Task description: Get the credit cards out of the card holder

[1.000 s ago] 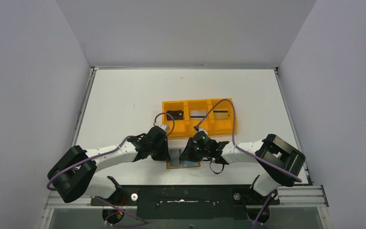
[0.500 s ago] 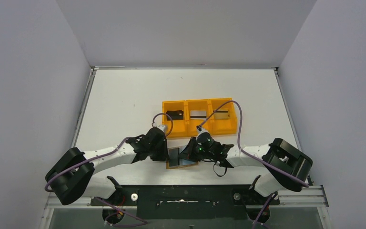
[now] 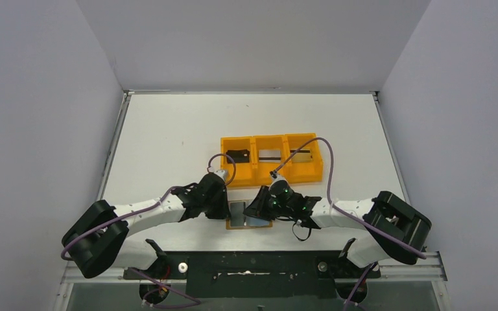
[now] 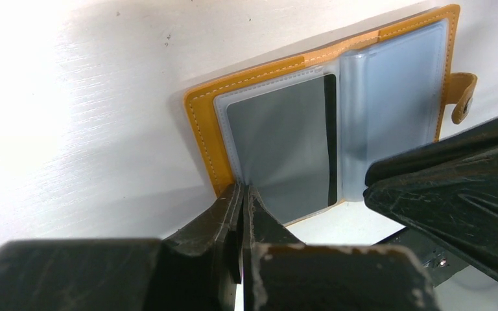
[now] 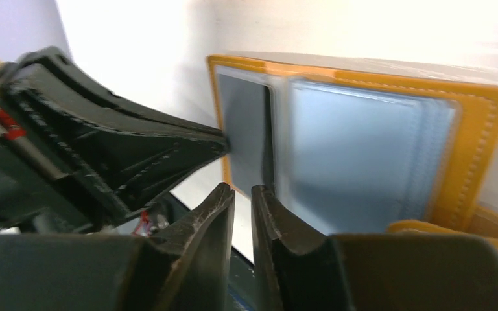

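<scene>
Sleeve [image 4: 395, 97] lifted half a second ago is lying flat again; we are pinching our left fingers [image 4: 222, 217] closed at the open card holder [image 4: 201, 123] corner on the tabletop [image 4: 71, 129], right fingers [image 5: 213, 217] hovering barely parted, empty; next, we are judging, comes gripping the dark credit card [image 4: 279, 142] edge

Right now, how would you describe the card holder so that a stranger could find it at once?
On the white table, on the near side of the orange tray, the card holder lies open between the left gripper and right gripper. Unlike the tray, it is small, flat and stitched, with clear pockets, a dark card and a snap tab.
</scene>
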Action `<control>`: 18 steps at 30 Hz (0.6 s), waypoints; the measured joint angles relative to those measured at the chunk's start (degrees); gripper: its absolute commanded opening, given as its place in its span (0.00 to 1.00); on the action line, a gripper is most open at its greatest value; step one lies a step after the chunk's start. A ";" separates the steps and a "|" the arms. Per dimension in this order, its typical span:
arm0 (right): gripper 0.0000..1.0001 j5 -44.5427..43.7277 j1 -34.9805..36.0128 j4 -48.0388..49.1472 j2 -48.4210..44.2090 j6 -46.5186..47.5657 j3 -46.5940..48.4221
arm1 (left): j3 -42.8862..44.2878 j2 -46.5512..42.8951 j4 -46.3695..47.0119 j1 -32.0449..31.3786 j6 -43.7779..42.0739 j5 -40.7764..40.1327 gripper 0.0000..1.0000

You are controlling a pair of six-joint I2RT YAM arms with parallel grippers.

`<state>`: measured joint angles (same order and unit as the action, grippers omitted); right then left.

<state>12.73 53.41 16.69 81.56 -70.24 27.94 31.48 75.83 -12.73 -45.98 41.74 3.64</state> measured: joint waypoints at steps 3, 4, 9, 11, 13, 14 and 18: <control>0.29 -0.57 0.00 -3.93 -0.07 0.61 0.66 | 0.00 0.02 0.07 0.00 0.00 0.04 0.00; 0.30 -0.61 0.00 -5.01 -0.04 0.70 0.96 | 0.00 0.07 0.09 0.00 0.00 0.07 0.00; 0.33 0.24 0.31 -5.95 2.40 0.72 2.60 | 0.33 0.61 0.15 0.00 -0.02 0.31 0.00; 0.33 1.09 0.33 -5.57 3.72 0.61 2.67 | 0.50 0.98 0.50 0.00 -0.02 0.59 0.00; 0.33 1.70 0.57 -5.18 4.94 0.28 2.75 | 0.68 1.31 0.81 0.00 -0.04 0.85 0.00; 0.34 1.70 0.63 -5.16 5.25 0.11 2.89 | 0.76 1.44 0.90 0.00 -0.02 0.96 0.00; 0.30 1.29 0.83 -6.56 5.35 -0.76 3.74 | 0.81 1.53 0.90 0.00 0.00 1.03 0.00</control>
<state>14.02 54.24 10.13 86.91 -71.00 31.68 32.29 77.36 -11.84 -45.98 41.74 4.67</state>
